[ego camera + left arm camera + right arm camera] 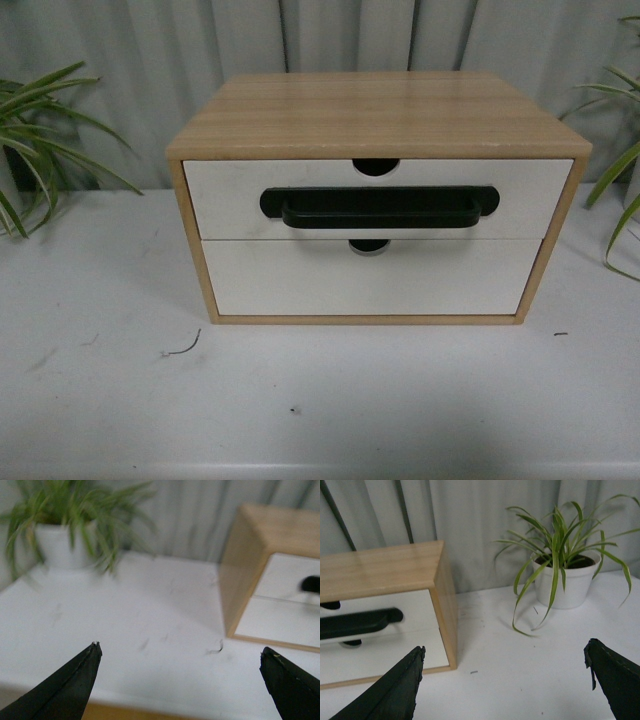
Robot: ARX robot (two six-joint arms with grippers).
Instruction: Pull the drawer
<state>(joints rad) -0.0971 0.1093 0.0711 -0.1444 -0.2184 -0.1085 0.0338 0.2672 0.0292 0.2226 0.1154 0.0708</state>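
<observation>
The left gripper (180,649) and the right gripper (505,646) are both held with fingers spread wide and nothing between them, probably so that either can be closed round a handle. They hang over the white table (320,400), short of the cabinet (378,115), which lies ahead of them, inward of each and roughly between the two.

The drawer (378,198) is seen pushed fully in, its white front flush with the wooden frame, so nothing has been pulled yet. Its black handle (378,207) faces the grippers, well apart from both. The lower front (370,280) is shut as well. What either holds cannot be told.

Outward of the right gripper, a white pot (565,582) holds a leafy plant (560,535).
</observation>
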